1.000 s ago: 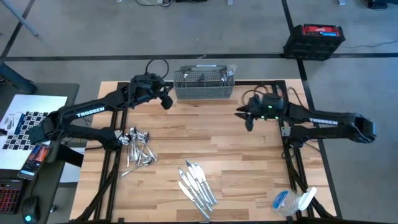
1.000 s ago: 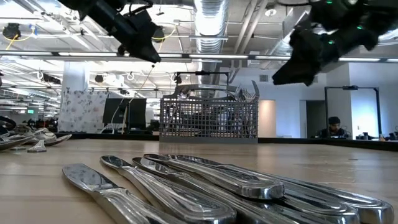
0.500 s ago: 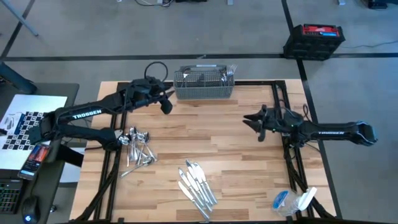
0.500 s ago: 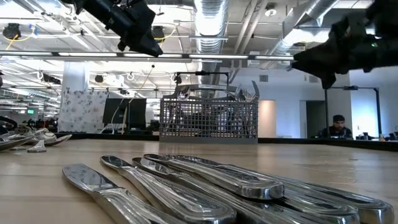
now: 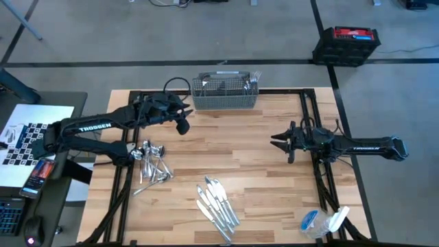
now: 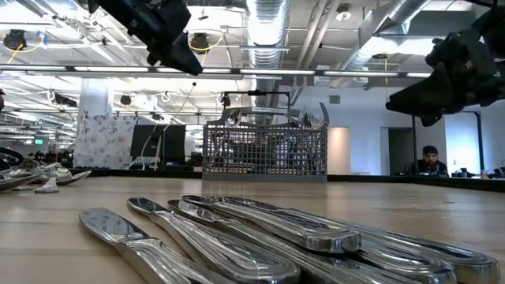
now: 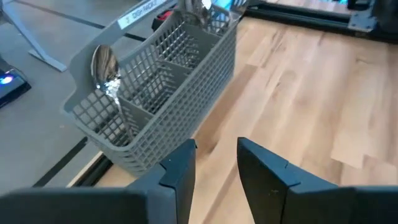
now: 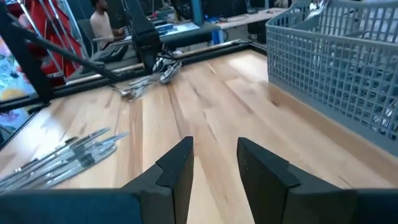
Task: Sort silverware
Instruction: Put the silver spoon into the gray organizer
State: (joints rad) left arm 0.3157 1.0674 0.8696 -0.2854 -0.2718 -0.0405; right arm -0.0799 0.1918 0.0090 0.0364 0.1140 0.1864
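Observation:
The silverware lies in groups: a heap of spoons (image 5: 152,162) at the table's left, a row of knives (image 5: 217,202) near the front edge, and forks (image 5: 254,78) standing in the grey mesh basket (image 5: 225,93) at the far edge. A spoon (image 7: 106,70) also stands in the basket's end compartment. My left gripper (image 5: 182,125) hovers open above the table, just left of and nearer than the basket, nothing between its fingers (image 7: 180,174). My right gripper (image 5: 278,140) hangs open over the table's right half, pointing left, also with nothing in it (image 8: 214,165).
A clear plastic bag (image 5: 322,223) sits at the near right corner. Black frame rails (image 5: 312,116) run along the table's sides. Bare wood lies between the two grippers. A person (image 6: 426,162) sits in the room beyond the table.
My right gripper has drawn back toward the table's right edge and a little toward the near edge, sinking and tipping closer to level. My left gripper has swung a little toward the near edge, away from the basket. Both stay open; no silverware has moved.

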